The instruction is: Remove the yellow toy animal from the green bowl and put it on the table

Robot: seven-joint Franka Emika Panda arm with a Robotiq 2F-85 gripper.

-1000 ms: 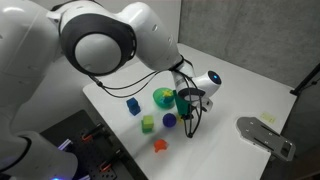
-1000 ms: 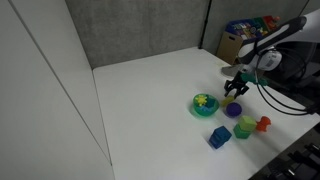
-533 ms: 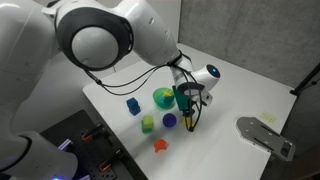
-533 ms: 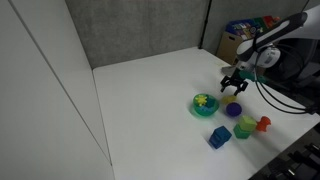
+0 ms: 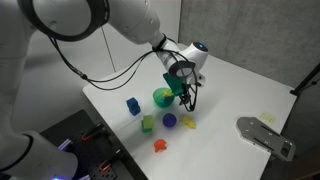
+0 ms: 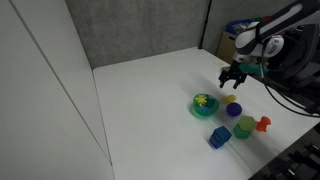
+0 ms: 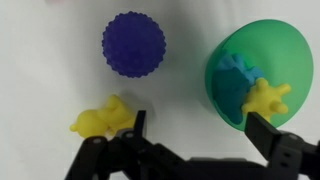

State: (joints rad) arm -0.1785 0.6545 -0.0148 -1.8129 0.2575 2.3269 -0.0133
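Observation:
The yellow toy animal (image 7: 103, 118) lies on the white table (image 7: 60, 60), below the purple spiky ball (image 7: 133, 45) and outside the green bowl (image 7: 280, 50). My gripper (image 7: 200, 130) hangs open above the bare table between toy and bowl, holding nothing. The toy sits just outside one finger. In both exterior views the gripper (image 5: 183, 92) (image 6: 234, 82) hovers beside the bowl (image 5: 163, 97) (image 6: 205, 106), and the toy (image 5: 188, 122) (image 6: 232, 99) rests on the table. A teal piece and another yellow piece (image 7: 265, 98) lie inside the bowl.
A blue cube (image 5: 133, 105), a yellow-green cube (image 5: 148, 124) and an orange-red piece (image 5: 159, 145) stand near the table's front edge. A grey device (image 5: 265, 135) lies on the table, one end jutting over its side. A grey wall backs the table (image 6: 150, 90).
The gripper opened and rose away from the table, leaving the yellow toy animal lying beside the purple ball.

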